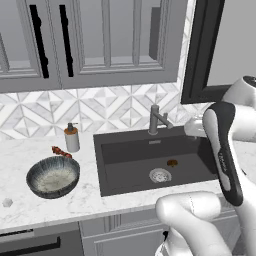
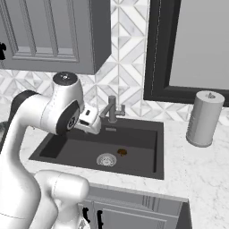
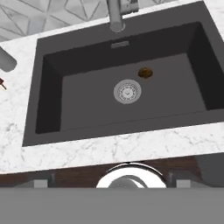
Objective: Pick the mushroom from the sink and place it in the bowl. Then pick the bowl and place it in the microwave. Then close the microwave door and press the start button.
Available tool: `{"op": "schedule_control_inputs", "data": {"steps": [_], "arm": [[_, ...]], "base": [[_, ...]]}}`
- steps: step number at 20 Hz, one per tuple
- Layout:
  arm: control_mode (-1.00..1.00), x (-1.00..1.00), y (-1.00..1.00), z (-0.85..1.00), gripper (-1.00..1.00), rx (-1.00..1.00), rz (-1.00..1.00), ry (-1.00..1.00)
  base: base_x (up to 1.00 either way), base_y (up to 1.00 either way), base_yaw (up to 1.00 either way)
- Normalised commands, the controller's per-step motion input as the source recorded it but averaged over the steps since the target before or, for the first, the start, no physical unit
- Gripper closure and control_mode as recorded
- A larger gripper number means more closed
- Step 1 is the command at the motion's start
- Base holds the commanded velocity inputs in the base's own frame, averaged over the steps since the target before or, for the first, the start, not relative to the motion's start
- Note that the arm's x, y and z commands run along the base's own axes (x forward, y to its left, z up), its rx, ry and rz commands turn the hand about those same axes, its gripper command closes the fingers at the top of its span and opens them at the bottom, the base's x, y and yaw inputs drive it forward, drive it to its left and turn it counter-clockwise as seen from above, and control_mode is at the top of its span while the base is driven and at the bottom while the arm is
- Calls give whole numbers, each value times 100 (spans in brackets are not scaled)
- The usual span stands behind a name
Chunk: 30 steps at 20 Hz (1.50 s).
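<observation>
A: Where is the mushroom (image 1: 172,163)?
B: It lies on the floor of the sink (image 1: 115,150), just beside the round silver drain (image 1: 160,175), on the side toward the faucet (image 1: 156,119) and the sink's back wall. The sink is set into the marble bench (image 1: 30,200).

A: And the hand?
B: The hand (image 2: 91,120) hangs above the sink, near the faucet and well apart from the mushroom. From the base views I cannot make out the fingers, but it stands released, grasping nothing.

A: The bowl (image 1: 53,176)?
B: Upright on the bench left of the sink, near the front edge. A soap dispenser (image 1: 72,137) stands behind it toward the wall, with a reddish-brown lumpy item (image 1: 62,151) between them.

A: Anything on the right?
B: A paper towel roll (image 2: 204,118) stands on the bench past the sink's right edge.
</observation>
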Motion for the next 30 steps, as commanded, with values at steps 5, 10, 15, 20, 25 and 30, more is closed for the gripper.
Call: {"op": "schedule_control_inputs", "data": {"steps": [5,10,15,20,25,30], "arm": [[-100,3,-63,-22,-100,24,-31,25],[-100,29,-66,-11,-100,32,-29,29],[-100,37,-53,-42,-100,16,-16,8],[-100,77,-5,-68,-100,0,-16,1],[-100,81,-2,-48,-100,9,0,1],[-100,52,-14,-43,-100,24,0,8]], "base": [[0,0,0],[0,0,0],[0,0,0],[0,0,0],[0,0,0],[0,0,0]]}}
